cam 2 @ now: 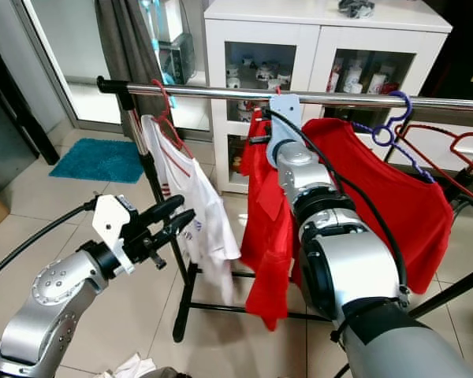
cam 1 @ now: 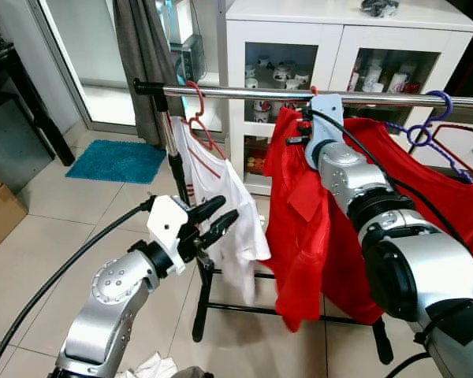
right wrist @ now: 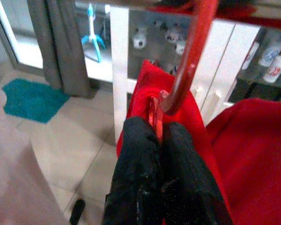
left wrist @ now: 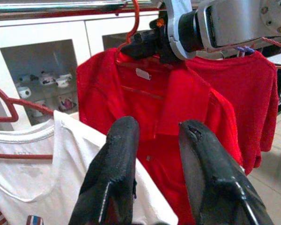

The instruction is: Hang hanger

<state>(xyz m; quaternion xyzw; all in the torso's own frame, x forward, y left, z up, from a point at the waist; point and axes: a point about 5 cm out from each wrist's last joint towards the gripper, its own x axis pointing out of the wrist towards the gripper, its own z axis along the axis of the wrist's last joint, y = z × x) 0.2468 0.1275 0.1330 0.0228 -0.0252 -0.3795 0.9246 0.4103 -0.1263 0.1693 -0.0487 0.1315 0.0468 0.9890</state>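
Now, rail: chrome clothes rail running left to right across the scene, in front of the white cabinet
Right tool: right tool raised to the rail near its middle; fingers pressed together on the red hanger at the neck, just below its hook; hook lying over the rail
Red shirt: red shirt draped on that hanger, hanging below the rail
Left tool: left tool held lower and nearer, left of the red shirt; fingers spread, gripping nothing; close before the white shirt
White shirt: on its own red hanger at the rail's left end
Far right: second red garment on a purple hanger
Floor: teal mat far left on the tiles
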